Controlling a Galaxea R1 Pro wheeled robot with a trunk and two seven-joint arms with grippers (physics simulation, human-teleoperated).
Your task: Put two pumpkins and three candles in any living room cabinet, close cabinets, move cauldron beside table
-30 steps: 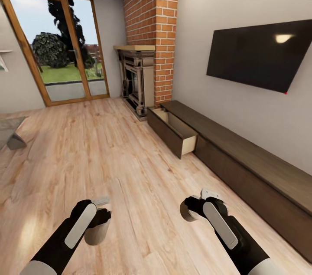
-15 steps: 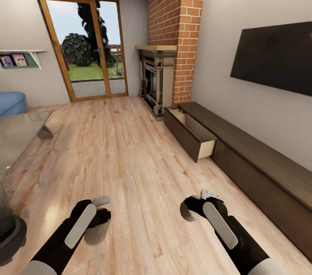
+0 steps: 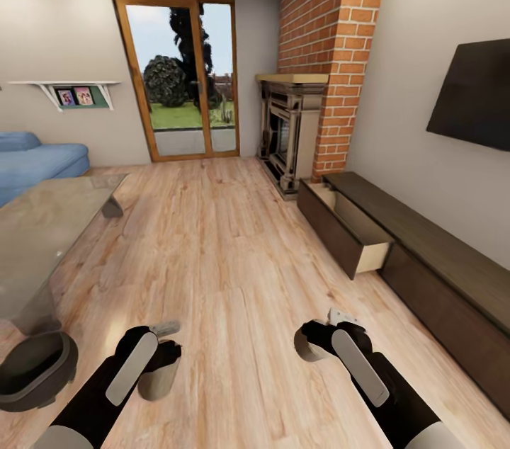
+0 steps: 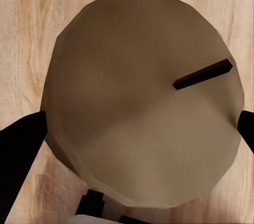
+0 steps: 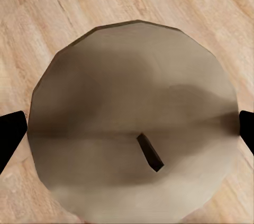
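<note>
- Both arms loaded: left pincer (image 3: 161, 357) clamped on a candle (image 4: 143, 102), black fingers (image 4: 21, 155) pressing either side of the tan disc, wick facing the wrist cam.
- Right pincer (image 3: 316, 339) same story, squeezed shut on a 2nd candle (image 5: 132, 123); wood floor (image 3: 212, 243) beneath both.
- Key relation: the cabinet (image 3: 425, 258) runs along the right-hand wall, its one open drawer (image 3: 354, 229) ahead and to the right of the pincers, well apart from them. Pale inside visible, looks empty from here, tho its back part is hidden.
- Right arm is the nearer one to that drawer; left has to cross farther. My guess: right candle drops first.
- Drawer's long axis runs parallel to the wall, so approach from the room side, over the front edge.
- Cauldron (image 3: 35, 371) sits on the floor at lower left, just beside the glass counter (image 3: 49, 222), prob. close enough already.
- Pumpkins, 3rd candle: can't place them.
</note>
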